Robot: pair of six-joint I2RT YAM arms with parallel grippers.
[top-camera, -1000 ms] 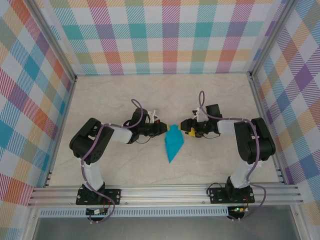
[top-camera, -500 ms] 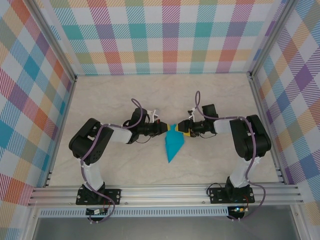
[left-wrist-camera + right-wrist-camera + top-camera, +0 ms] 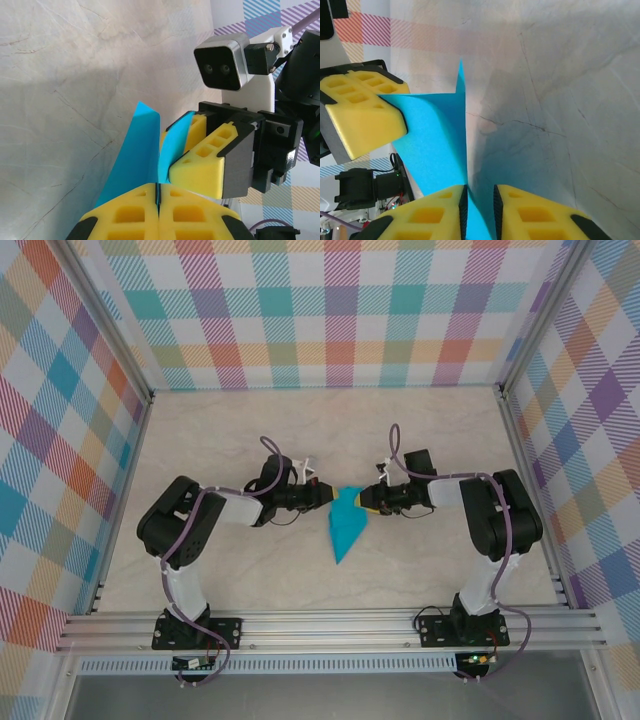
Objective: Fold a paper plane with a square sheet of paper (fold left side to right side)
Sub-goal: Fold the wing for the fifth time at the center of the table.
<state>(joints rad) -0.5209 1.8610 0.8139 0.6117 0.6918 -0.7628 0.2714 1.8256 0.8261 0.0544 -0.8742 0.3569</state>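
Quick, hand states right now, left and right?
Left hand: closed, pinching the folded teal paper.
Right hand: slightly open, with the paper's edge in the gap, not clamped.

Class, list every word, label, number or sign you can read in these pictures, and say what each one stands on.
None can be read: the folded teal paper, the grey wrist camera housing, the table and the checked walls carry no text.
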